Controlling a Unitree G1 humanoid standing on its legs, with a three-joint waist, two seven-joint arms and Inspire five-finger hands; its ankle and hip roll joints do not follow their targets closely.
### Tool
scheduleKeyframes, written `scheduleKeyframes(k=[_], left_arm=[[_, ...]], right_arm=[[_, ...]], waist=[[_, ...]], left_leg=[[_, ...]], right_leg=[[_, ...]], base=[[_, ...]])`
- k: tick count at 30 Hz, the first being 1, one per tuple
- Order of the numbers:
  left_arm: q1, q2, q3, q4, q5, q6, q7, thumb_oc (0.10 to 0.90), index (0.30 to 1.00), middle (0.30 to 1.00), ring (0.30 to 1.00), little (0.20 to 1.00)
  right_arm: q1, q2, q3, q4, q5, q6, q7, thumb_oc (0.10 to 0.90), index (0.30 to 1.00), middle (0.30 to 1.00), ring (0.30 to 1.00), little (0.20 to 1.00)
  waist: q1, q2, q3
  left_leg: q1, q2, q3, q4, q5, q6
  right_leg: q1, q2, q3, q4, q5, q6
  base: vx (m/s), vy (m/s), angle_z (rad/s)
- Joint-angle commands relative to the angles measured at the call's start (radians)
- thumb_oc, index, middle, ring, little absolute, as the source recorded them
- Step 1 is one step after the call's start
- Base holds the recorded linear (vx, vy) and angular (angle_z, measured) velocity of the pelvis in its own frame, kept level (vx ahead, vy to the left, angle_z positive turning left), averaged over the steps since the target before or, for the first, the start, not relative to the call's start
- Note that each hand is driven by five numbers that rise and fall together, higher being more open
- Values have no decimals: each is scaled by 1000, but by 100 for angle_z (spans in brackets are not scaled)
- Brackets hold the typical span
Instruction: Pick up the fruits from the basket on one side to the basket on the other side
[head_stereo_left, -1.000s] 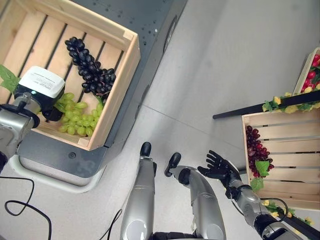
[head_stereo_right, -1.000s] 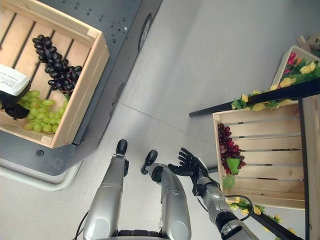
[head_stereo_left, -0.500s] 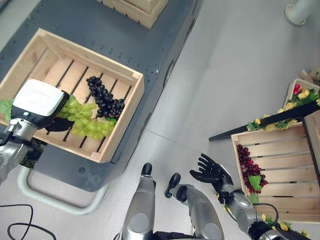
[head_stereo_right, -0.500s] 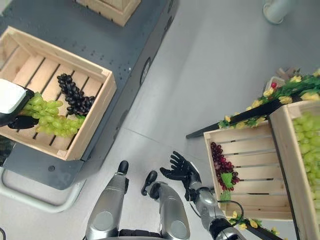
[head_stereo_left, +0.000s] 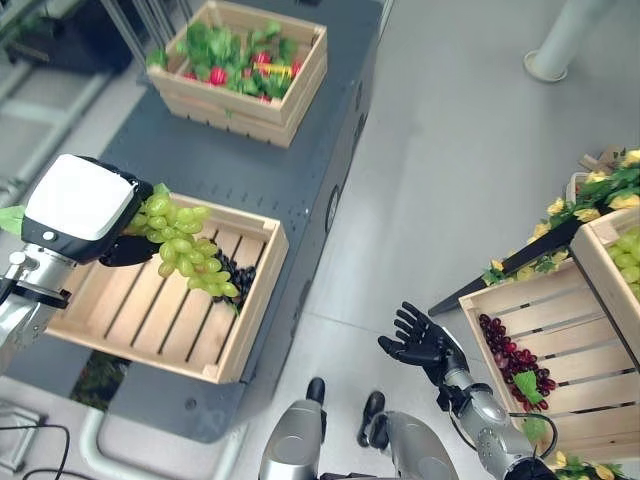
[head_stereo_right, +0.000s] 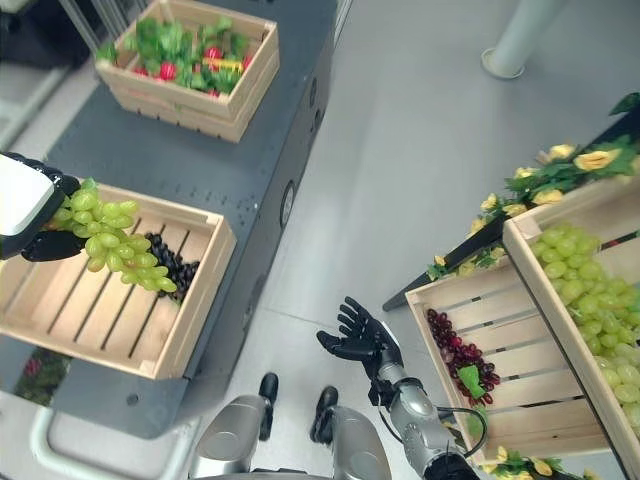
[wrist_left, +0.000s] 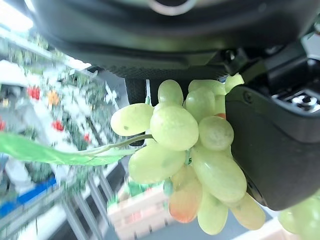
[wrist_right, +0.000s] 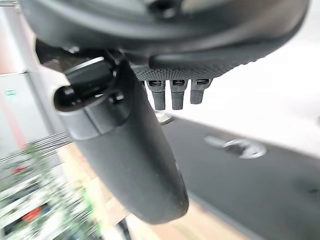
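Left wrist view: left hand (head_stereo_left: 118, 248) grips plump, pale green grapes (wrist_left: 195, 150).

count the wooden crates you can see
4: the near crate on the grey cart under the left hand holding green grapes, a far crate of produce, and two right-side crates. More may be hidden.

The dark grapes (head_stereo_left: 236, 282) at 9 o'clock lie half hidden behind the green bunch (head_stereo_left: 186, 247). The crate of green grapes (head_stereo_right: 590, 300) at 3 o'clock is cut off.
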Motion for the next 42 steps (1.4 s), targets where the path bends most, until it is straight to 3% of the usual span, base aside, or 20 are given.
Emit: scheduleKeyframes(k=[1, 7, 11, 19, 20, 22, 23, 24, 27, 30, 42], left_arm=[[-12, 46, 158, -1, -63, -17, 86, 400, 300, 300, 300, 300], [-144, 57, 30, 38, -56, -49, 66, 400, 300, 300, 300, 300], [-343, 51, -126, 108, -81, -114, 75, 400, 300, 300, 300, 300], [-719, 13, -424, 196, -83, -176, 105, 400, 300, 300, 300, 300], [-811, -1, -501, 217, -70, -184, 106, 400, 300, 300, 300, 300], [-871, -6, -551, 231, -64, -193, 110, 400, 300, 300, 300, 300], [-956, -18, -626, 242, -57, -201, 112, 400, 300, 300, 300, 300], [-1031, -20, -691, 230, -44, -203, 102, 400, 300, 300, 300, 300], [-1155, -29, -808, 197, -28, -186, 82, 400, 300, 300, 300, 300], [-1300, -79, -934, 187, -29, -176, 45, 400, 300, 300, 300, 300], [-1530, -214, -1159, 200, -101, -209, 31, 400, 300, 300, 300, 300]], right_arm=[[-3, -53, 22, -97, -9, -49, 28, 800, 900, 900, 900, 900], [-68, -64, 59, -198, 5, -79, -35, 800, 900, 900, 900, 900], [-106, -46, 93, -248, 92, -74, 7, 800, 900, 900, 900, 900], [-285, -44, 161, -328, 269, 82, 135, 800, 900, 900, 900, 900], [-332, -51, 168, -323, 291, 145, 148, 800, 900, 900, 900, 900], [-359, -62, 172, -319, 315, 203, 165, 800, 900, 900, 900, 900], [-387, -79, 185, -309, 376, 327, 189, 800, 900, 900, 900, 900], [-405, -93, 188, -292, 423, 380, 224, 800, 900, 900, 900, 900], [-454, -114, 193, -285, 488, 424, 262, 800, 900, 900, 900, 900], [-575, -108, 196, -263, 568, 454, 207, 800, 900, 900, 900, 900], [-803, -112, 238, -185, 641, 472, 64, 800, 900, 900, 900, 900]], waist=[[-39, 39, -174], [-50, 55, -240], [-50, 66, -282], [-40, 63, -324], [-42, 59, -329], [-43, 56, -333], [-44, 52, -342], [-43, 47, -347], [-42, 40, -356], [-40, 33, -364], [-34, 22, -383]], left_leg=[[40, -64, -37, -92, 26, 5], [94, -55, -36, -223, 77, -5], [108, -53, -39, -280, 102, -12], [81, -53, -49, -280, 107, -16], [86, -50, -42, -280, 103, -15], [87, -48, -36, -280, 102, -16], [89, -45, -31, -280, 100, -18], [91, -43, -29, -280, 99, -19], [93, -40, -28, -280, 97, -23], [101, -37, -28, -280, 95, -28], [113, -44, -47, -280, 95, -32]], right_leg=[[113, -12, 4, -182, 108, 12], [141, 0, 27, -283, 166, 29], [156, 0, 35, -351, 209, 44], [123, -5, 37, -351, 224, 56], [127, -6, 34, -351, 224, 56], [128, -7, 32, -351, 223, 55], [130, -8, 28, -351, 221, 56], [133, -9, 24, -351, 219, 56], [136, -10, 16, -351, 218, 59], [144, -12, 5, -351, 217, 59], [161, -23, -24, -351, 213, 63]], base=[[42, -119, -19], [26, -84, -5], [12, -93, -1], [1, -76, -2], [52, -65, 0], [46, -52, 2], [55, -65, 2], [58, -71, 2], [36, -50, 2], [34, -34, 2], [24, 2, 9]])
